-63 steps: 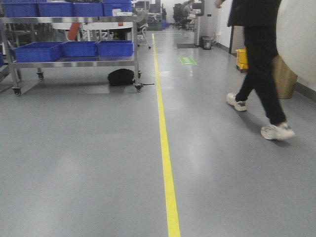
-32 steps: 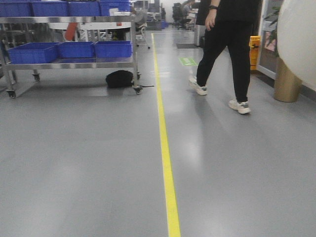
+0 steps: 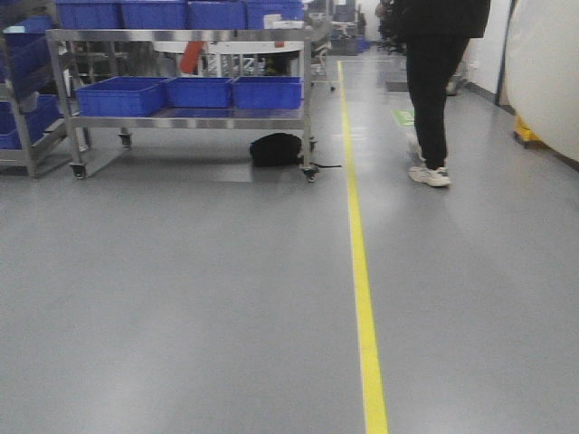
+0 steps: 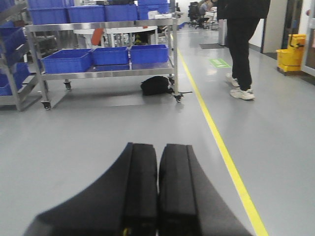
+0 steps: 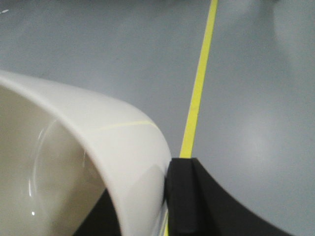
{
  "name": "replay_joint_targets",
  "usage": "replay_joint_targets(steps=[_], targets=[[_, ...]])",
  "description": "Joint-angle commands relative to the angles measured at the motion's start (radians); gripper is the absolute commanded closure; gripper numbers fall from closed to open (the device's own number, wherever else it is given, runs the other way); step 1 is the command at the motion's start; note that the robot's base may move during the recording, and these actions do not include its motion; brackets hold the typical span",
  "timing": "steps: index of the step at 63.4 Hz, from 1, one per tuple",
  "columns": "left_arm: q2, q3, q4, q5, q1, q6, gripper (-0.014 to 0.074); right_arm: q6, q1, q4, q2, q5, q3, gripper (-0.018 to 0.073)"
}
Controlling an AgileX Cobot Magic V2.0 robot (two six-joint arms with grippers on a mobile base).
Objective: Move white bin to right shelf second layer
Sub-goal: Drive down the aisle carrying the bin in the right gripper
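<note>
The white bin [image 5: 113, 142] is glossy cream plastic, and its rim wall fills the lower left of the right wrist view. My right gripper [image 5: 147, 189] is shut on that wall, one black finger [image 5: 182, 196] outside and the other inside. In the front view the bin [image 3: 543, 77] shows as a pale curved mass at the right edge, carried above the floor. My left gripper [image 4: 158, 150] is shut with nothing in it and points along the grey floor. The right shelf second layer is out of view.
A wheeled steel cart [image 3: 185, 119] with blue crates [image 3: 194, 90] stands ahead on the left, a black bag [image 3: 276, 149] beside its wheel. Another rack [image 3: 27, 108] is at the far left. A yellow floor line [image 3: 362, 271] runs ahead. A person [image 3: 434, 90] walks ahead; a yellow mop bucket [image 4: 290, 51] stands right.
The cart and the yellow line have slid right in the front view. The person has walked from the right foreground to farther down the aisle. The bin stays held at the right edge.
</note>
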Motion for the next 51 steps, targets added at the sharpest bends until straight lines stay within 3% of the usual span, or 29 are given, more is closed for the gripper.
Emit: replay_joint_targets(steps=[1, 51], targets=[[-0.014, 0.037, -0.005, -0.086, -0.006, -0.004, 0.0512, 0.001, -0.006, 0.003, -0.001, -0.095, -0.033, 0.0503], [-0.014, 0.037, -0.005, -0.086, -0.006, -0.004, 0.0512, 0.001, -0.006, 0.003, -0.001, -0.095, -0.033, 0.0503]])
